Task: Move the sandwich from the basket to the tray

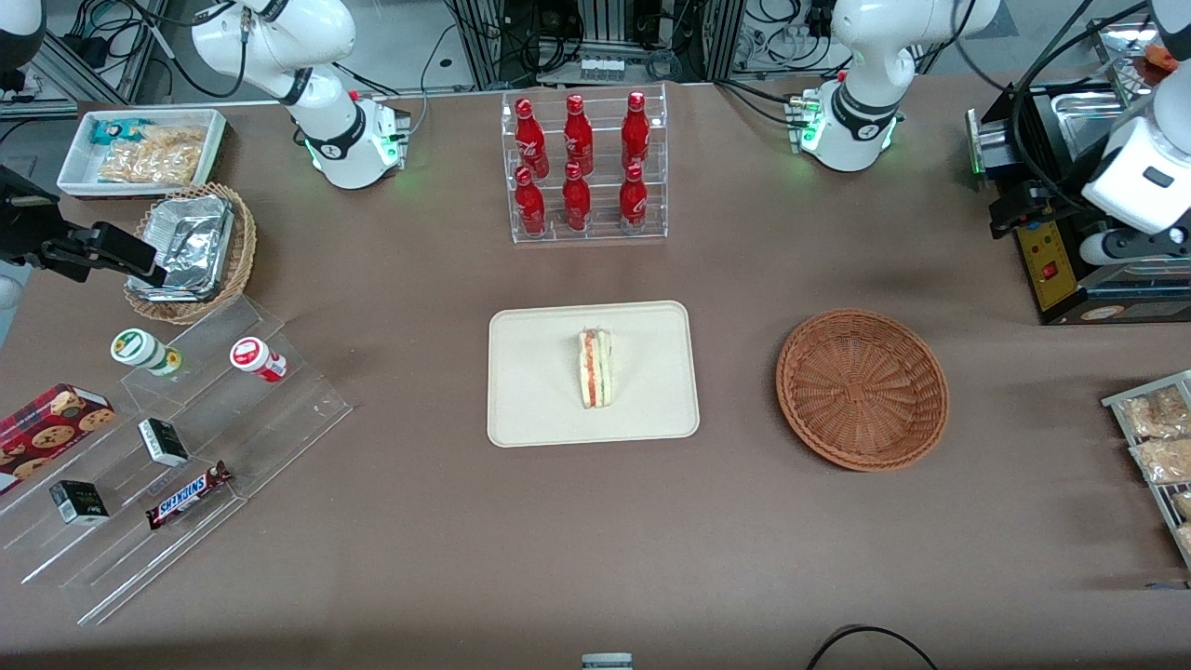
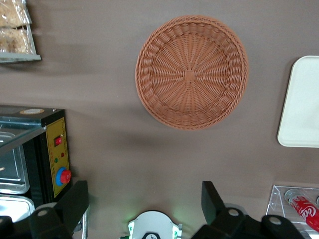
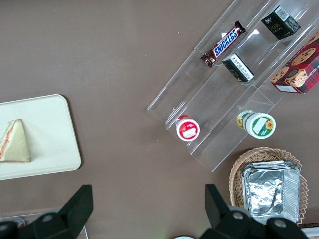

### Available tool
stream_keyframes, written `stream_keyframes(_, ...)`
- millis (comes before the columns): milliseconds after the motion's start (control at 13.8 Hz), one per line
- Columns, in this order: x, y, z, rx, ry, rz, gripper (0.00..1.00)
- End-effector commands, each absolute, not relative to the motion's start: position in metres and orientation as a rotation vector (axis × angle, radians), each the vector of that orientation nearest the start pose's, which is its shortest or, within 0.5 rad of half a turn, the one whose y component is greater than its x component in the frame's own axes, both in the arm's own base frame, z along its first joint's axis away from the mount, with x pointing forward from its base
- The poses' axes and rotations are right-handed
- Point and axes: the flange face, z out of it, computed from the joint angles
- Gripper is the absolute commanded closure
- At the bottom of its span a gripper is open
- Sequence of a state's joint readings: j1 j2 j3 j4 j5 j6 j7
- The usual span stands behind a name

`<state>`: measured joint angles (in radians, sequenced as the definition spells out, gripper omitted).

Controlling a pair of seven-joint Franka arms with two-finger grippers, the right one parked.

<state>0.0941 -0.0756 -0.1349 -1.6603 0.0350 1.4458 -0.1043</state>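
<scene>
The sandwich point(image 1: 595, 368) lies on the cream tray point(image 1: 540, 400) in the middle of the table, its red and green cut edge showing. It also shows in the right wrist view point(image 3: 15, 144), on the tray point(image 3: 50, 124). The reddish-brown basket point(image 1: 863, 388) stands empty beside the tray, toward the working arm's end. In the left wrist view the basket point(image 2: 192, 72) is empty and an edge of the tray point(image 2: 301, 99) shows. My left gripper point(image 1: 1012, 207) is open and empty, held high near the black appliance and well apart from the basket. Its fingers are spread wide point(image 2: 143, 191).
A clear rack of red bottles point(image 1: 584, 167) stands farther from the camera than the tray. A black appliance with a yellow panel point(image 1: 1056, 265) is at the working arm's end, with packaged snacks point(image 1: 1158, 447) nearer. A clear stepped display point(image 1: 167, 447), a foil-filled tan basket point(image 1: 191, 247) and a white bin point(image 1: 140, 149) are at the parked arm's end.
</scene>
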Motion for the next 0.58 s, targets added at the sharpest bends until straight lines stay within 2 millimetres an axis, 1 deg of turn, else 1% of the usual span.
stream_keyframes(0, 0.535, -0.022, 0.615, -3.093, -0.032, 0.161, 0.0)
stream_keyframes(73, 0.539, -0.022, 0.616, -3.095, -0.007, 0.124, 0.0)
stream_keyframes(218, 0.536, -0.019, 0.62, -3.083, -0.005, 0.108, 0.0)
stream_keyframes(364, 0.533, -0.008, 0.624, -3.054, -0.016, 0.097, 0.0)
stream_keyframes(509, 0.531, -0.012, 0.626, -3.053, -0.008, 0.103, 0.0)
